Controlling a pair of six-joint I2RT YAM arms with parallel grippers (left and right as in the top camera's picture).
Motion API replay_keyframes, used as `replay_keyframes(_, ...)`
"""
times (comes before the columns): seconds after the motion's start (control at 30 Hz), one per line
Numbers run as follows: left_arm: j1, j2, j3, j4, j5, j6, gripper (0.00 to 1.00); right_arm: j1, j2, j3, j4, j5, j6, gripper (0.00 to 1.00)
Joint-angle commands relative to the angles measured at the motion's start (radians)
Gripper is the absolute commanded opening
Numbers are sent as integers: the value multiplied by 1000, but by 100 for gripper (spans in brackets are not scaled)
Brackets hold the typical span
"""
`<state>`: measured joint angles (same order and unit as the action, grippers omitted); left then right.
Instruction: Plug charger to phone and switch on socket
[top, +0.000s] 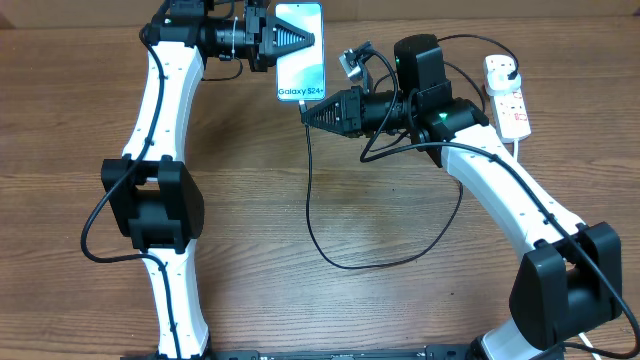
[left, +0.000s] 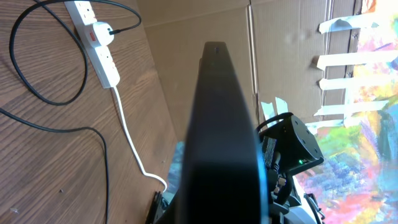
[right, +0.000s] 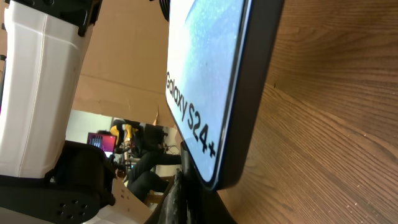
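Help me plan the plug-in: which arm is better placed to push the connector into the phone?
Right. The right gripper, shut on the charger, sits at the bottom edge of the phone; the left gripper only holds the phone.

Phone (left: 217, 124) edge-on & blurred, v. close to lens, fills centre of frame top to btm. Upper L on wood bench (left: 37, 174): white socket (left: 99, 50) w/ red switch, plug seated in it; black charger (left: 106, 174) cable loops across bench, thick white cord (left: 127, 134) runs from strip's near end toward btm centre. Bkgd: cardboard wall (left: 205, 25), tape strips (left: 348, 62), colourful painting (left: 373, 143); black arm housing (left: 292, 143) w/ green light lower R.
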<state>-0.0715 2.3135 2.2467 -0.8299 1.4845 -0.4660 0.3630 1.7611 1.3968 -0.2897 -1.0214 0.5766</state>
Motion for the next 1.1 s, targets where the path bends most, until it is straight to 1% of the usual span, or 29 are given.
replay_keyframes(0.0, 0, -18, 7, -3, 53, -6, 4, -19, 1, -3, 10, 33, 3, 4)
replay_keyframes(0.53, -3, -18, 7, -4, 44, -6, 4, -12, 2, -3, 35, 38, 23, 4)
replay_keyframes(1.07, -29, -18, 7, -4, 27, -6, 4, 4, 2, -3, 57, 92, 43, 4)
